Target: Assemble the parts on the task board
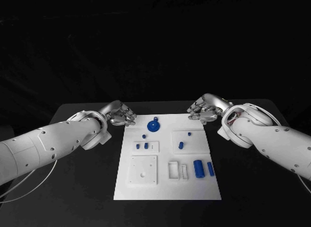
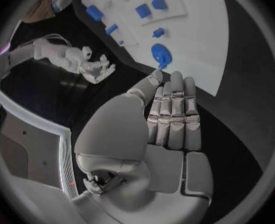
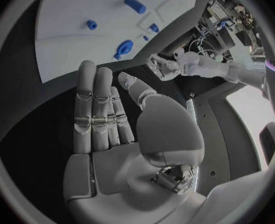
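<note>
Mostly, task board (image 1: 167, 189) recesses too small; unreadable.

I find no readable text, label, brand, number or sign anywhere. The task board (image 1: 167, 189) shows me plain white plates and blue parts (image 1: 198, 168) with no markings I can make out, and the arms and bench (image 1: 80, 179) carry no lettering that I can read.

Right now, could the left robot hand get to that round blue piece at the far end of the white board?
Probably yes. The left robot hand is open and empty beside the board's far corner, with only bare task board between it and the round blue piece.
</note>
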